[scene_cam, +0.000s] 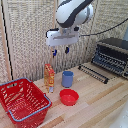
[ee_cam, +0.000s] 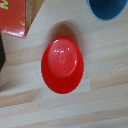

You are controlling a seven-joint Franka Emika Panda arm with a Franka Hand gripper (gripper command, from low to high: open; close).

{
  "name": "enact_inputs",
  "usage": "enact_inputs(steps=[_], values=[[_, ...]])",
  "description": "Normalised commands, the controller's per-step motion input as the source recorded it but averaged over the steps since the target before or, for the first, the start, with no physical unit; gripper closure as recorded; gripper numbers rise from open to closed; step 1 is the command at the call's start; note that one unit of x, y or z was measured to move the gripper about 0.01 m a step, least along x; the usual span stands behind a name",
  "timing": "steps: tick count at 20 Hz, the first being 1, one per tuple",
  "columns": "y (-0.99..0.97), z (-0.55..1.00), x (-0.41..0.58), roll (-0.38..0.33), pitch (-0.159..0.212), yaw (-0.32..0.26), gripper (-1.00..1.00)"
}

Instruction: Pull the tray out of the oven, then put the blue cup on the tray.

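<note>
The black and silver oven point(scene_cam: 114, 52) stands at the exterior view's right with its front door point(scene_cam: 94, 73) dropped flat onto the table. The tray point(scene_cam: 108, 61) shows as thin wires inside the oven's opening. The blue cup point(scene_cam: 67, 78) point(ee_cam: 107, 8) stands upright mid-table, only its rim edge showing in the wrist view. My gripper point(scene_cam: 60, 51) hangs high above the cup and the orange carton, open, with nothing between its fingers. It touches nothing.
An orange carton point(scene_cam: 49, 77) point(ee_cam: 17, 18) stands just beside the cup. A red bowl point(scene_cam: 69, 96) point(ee_cam: 62, 65) lies in front of the cup, directly under the wrist camera. A red basket point(scene_cam: 22, 102) sits at the exterior view's lower left.
</note>
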Motion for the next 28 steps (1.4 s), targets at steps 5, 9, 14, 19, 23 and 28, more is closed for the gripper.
enact_inputs(steps=[5,9,14,19,23,28], values=[[0.00,0.08,0.029,-0.372,0.014,0.089,-1.00],[0.00,0.06,0.034,-0.375,0.024,0.073,-1.00],[-0.01,0.02,0.021,-0.375,0.022,0.070,-1.00],[-0.33,0.00,0.001,-0.353,0.000,0.047,-1.00],[-0.50,0.00,0.000,-0.344,0.000,0.024,-1.00],[-0.72,-0.08,0.044,-0.291,0.000,0.000,-1.00]])
